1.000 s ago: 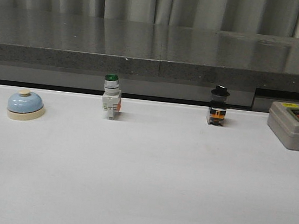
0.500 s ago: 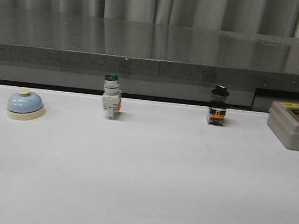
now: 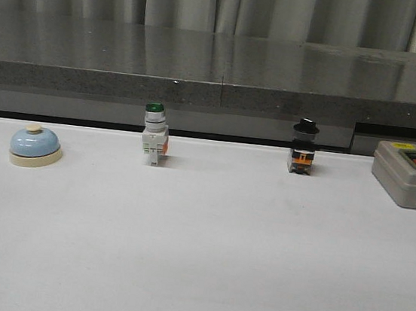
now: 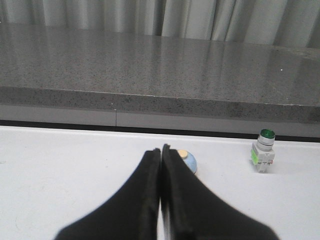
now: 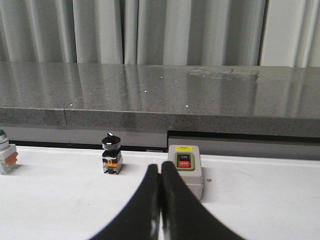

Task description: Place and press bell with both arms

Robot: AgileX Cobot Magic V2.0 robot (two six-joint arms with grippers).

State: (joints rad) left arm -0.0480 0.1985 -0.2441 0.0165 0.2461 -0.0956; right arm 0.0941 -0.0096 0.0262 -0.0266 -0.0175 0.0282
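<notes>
The white counter (image 3: 195,260) carries four things in a row along its far edge, just short of the dark speckled stone ledge (image 3: 219,66) and grey curtain (image 3: 212,0) behind — the wide near stretch of white surface lies open in the front view, where neither arm shows.

The left tool (image 4: 161,150) has its two dark fingers pressed flat together, holding nothing. Straight beyond its tips, partly hidden by them, sits the small light-blue dome-shaped bell with cream base and cream top button (image 4: 187,160); in the front view the bell (image 3: 35,146) stands upright at the far left of the row. Off to that tool's right and a little farther on stands the green-capped white pushbutton switch (image 4: 263,149) (image 3: 154,134), apart from the bell.

The right tool (image 5: 160,167) is likewise closed, fingers touching, empty. Just beyond its tips and slightly to the right rests the grey box with a red and a black button under a yellow label (image 5: 185,170) — near the counter's far right end (image 3: 411,174). To this tool's left stands the black-knobbed selector switch with an orange band (image 5: 112,155) (image 3: 303,146), upright, well apart from the box.

No containers show in any view.
</notes>
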